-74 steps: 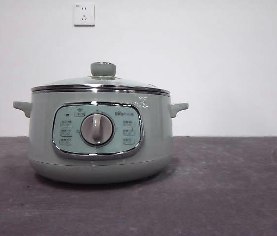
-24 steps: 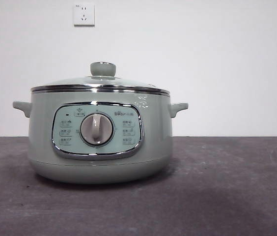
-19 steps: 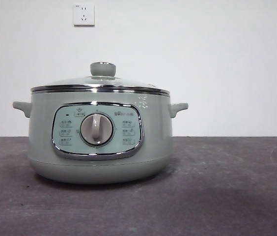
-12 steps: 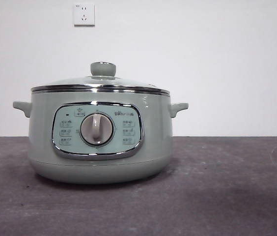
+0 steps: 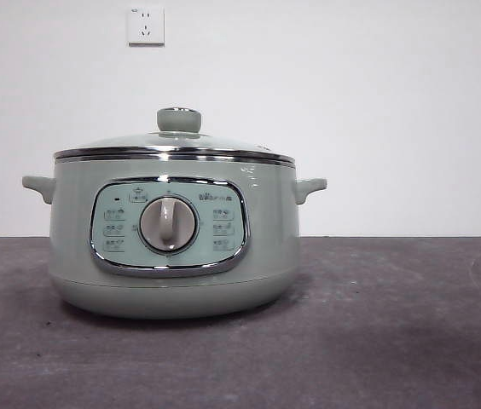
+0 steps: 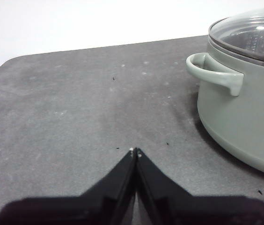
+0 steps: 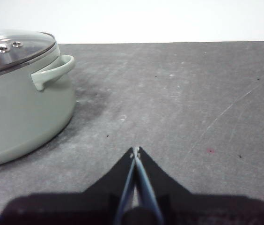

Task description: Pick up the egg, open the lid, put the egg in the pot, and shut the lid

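Lid [image 5: 172, 141] seated on pot [image 5: 172, 256], mid desk [image 5: 394, 341]. L hand [image 6: 135, 151] & R hand [image 7: 135, 150] both clenched, empty, flanking pot, apart from it.

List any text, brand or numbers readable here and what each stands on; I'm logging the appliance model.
None can be read for certain.
Short brand mark right of the dial on the pot panel: too blurred to read.
Small icons and labels flanking the dial: too small.
Faint white marking on the pot wall near the rim: illegible.
The lid carries no text.
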Robot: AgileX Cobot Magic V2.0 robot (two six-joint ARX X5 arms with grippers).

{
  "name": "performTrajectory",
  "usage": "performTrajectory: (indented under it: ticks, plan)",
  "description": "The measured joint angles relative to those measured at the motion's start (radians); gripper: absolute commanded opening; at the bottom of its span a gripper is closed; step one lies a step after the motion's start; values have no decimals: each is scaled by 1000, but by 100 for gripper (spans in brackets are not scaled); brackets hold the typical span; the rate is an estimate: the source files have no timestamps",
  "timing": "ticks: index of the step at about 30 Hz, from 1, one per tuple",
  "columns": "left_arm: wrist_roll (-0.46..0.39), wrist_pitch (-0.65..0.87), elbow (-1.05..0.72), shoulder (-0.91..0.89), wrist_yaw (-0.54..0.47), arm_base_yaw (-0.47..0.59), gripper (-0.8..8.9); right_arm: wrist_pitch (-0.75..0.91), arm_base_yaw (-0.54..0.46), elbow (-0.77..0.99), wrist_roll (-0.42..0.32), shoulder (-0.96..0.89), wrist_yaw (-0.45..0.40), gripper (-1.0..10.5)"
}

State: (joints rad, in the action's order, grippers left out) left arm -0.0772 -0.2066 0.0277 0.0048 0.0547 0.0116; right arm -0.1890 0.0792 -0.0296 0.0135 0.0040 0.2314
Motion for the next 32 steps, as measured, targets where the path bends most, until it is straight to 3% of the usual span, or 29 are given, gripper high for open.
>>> performTrajectory:
  ticks: [32]
  plan:
    - [0, 0, 0, 0, 0, 0, -3, 0, 0, 0, 14, 0, 0, 0]
